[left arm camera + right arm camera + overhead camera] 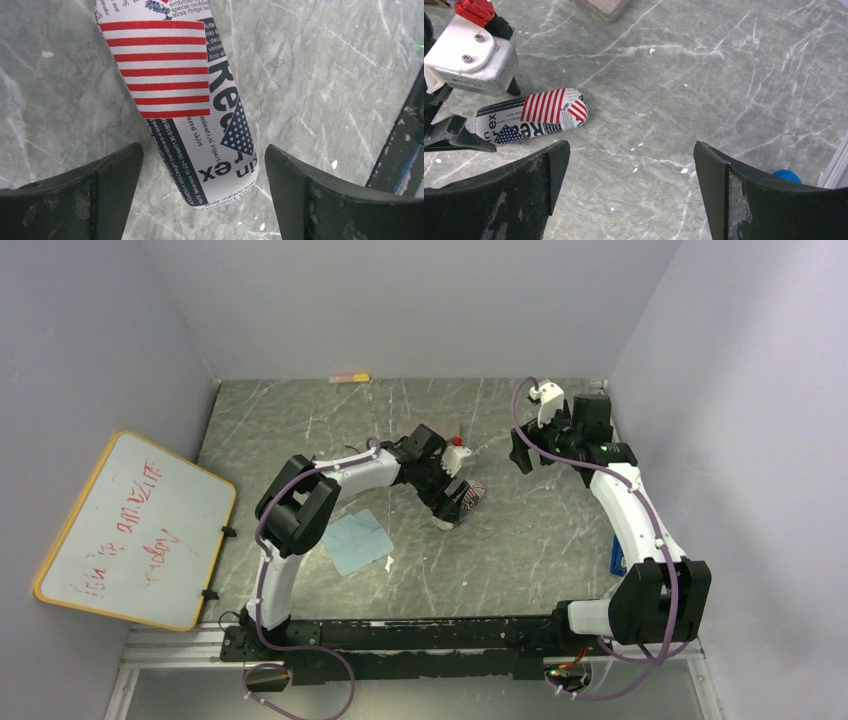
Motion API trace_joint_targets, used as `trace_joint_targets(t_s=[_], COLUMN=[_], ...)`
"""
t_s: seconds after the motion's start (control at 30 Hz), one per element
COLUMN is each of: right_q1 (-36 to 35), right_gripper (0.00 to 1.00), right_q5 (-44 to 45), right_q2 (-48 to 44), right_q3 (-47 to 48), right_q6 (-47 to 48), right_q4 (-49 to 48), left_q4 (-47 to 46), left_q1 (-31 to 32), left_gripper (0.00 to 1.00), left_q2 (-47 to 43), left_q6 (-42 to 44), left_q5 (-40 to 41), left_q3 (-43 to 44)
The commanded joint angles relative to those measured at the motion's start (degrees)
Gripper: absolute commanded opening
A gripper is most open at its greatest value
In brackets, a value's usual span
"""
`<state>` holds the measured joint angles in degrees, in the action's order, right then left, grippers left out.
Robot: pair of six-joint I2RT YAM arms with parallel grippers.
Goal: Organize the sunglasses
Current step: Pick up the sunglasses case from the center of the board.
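Of the sunglasses, only a thin dark temple shows, behind the left arm. A printed case (472, 494) with red-white stripes, stars and newsprint text lies on the grey marbled table. My left gripper (452, 512) is open and empty, straddling the near end of the case (180, 100) with a gap on both sides. My right gripper (520, 450) is open and empty above bare table at the back right. In its wrist view the case (536, 116) lies at far left, under the left arm's white camera mount (469, 55).
A light-blue cloth (358, 540) lies flat left of centre. A whiteboard (135, 530) leans at the left wall. A pink-yellow item (349, 378) lies at the back wall. A blue object (618, 558) sits by the right arm. A tan-brown edge (604, 7) shows at the top.
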<state>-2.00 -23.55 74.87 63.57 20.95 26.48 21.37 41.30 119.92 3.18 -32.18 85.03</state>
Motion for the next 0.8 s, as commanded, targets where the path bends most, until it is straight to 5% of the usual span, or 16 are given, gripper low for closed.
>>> trace_joint_targets(t_s=[0.0, 0.1, 0.2, 0.43, 0.6, 0.77], right_q1=[0.2, 0.2, 0.2, 0.2, 0.9, 1.4], right_gripper=[1.00, 1.00, 1.00, 1.00, 1.00, 1.00], right_q5=[-0.5, -1.0, -1.5, -3.3, -8.6, -13.9], right_q2=[-1.0, -0.7, 0.2, 3.9, 9.0, 13.8], right_q3=[-0.6, -0.6, -0.4, 0.6, 3.5, 7.1], right_q6=[-1.0, -1.2, -1.8, -3.9, -8.3, -16.9], right_q4=[-1.6, -1.6, -1.6, -1.2, -0.4, -2.5], left_q4=[3.5, 3.7, 3.5, 4.0, 1.6, -6.7], left_q1=[1.7, 1.8, 1.8, 2.3, 2.6, 4.6], left_gripper=[0.96, 0.92, 0.70, 0.42, 0.41, 0.41], left_q2=[1.6, 2.0, 1.4, -0.5, -5.9, -15.6], left_q6=[3.0, 3.3, 4.3, 7.2, 10.7, 17.2], left_q5=[5.0, 6.1, 7.3, 11.2, 21.6, 40.3], left_q3=[2.4, 2.5, 2.3, 2.7, 0.9, -5.5])
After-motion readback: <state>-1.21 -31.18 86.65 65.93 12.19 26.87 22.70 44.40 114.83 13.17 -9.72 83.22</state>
